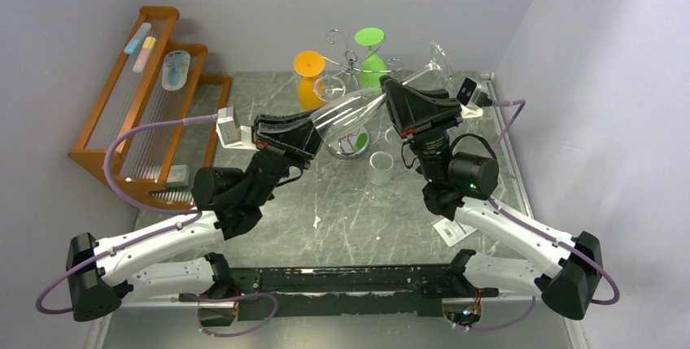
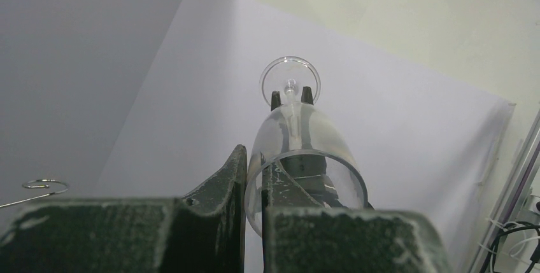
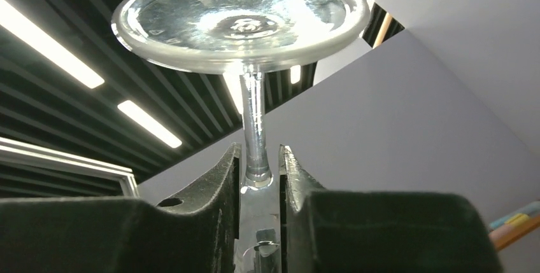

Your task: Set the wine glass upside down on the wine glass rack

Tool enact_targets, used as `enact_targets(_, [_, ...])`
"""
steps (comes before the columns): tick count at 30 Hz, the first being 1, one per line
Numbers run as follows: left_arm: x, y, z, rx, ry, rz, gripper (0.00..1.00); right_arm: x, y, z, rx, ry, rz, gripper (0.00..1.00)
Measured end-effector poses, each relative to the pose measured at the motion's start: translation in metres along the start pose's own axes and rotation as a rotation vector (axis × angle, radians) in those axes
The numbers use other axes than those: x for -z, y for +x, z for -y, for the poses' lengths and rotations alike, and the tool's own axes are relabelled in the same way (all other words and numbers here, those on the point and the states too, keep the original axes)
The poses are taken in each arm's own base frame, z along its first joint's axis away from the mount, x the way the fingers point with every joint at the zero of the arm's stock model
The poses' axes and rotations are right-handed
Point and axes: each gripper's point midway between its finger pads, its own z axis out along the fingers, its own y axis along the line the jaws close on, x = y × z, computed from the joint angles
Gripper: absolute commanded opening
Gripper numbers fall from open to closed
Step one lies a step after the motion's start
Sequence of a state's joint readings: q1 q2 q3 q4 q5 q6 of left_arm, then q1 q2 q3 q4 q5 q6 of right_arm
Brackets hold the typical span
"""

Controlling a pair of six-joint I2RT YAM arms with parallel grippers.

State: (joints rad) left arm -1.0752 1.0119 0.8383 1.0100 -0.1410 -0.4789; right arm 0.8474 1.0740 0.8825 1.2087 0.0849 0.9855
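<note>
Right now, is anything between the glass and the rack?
Nothing visible does. The wine glass, held by the left claw and right claw, is just before the wine glass rack, though an orange glass and green glass crowd it.

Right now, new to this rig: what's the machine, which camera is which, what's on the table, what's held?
Two robot arms bolted to a table's edge, each ending in a two-finger gripper. The wide picture looks down from above and behind; the other two come from wrist cameras. Both arms hold one clear wine glass: the left gripper pinches the bowl's rim, the right gripper clamps the stem. On the table: a chrome wire rack, an orange glass and a green glass upside down by it, two small clear cups, a wooden rack.
</note>
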Motion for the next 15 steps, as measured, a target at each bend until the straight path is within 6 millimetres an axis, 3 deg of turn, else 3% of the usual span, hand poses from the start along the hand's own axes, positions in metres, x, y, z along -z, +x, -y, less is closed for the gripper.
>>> enact_targets(3, [0.0, -0.001, 0.001, 0.009, 0.001, 0.002, 0.11, -0.001, -0.001, -0.001, 0.005, -0.003, 0.003, 0.0])
enact_targets(11, [0.016, 0.005, -0.006, 0.033, -0.021, -0.013, 0.61, 0.001, 0.005, 0.014, 0.045, 0.068, -0.025, 0.0])
enact_targets(15, [0.029, 0.005, -0.013, 0.038, -0.064, -0.034, 0.76, 0.001, 0.001, 0.018, 0.1, 0.125, -0.035, 0.0])
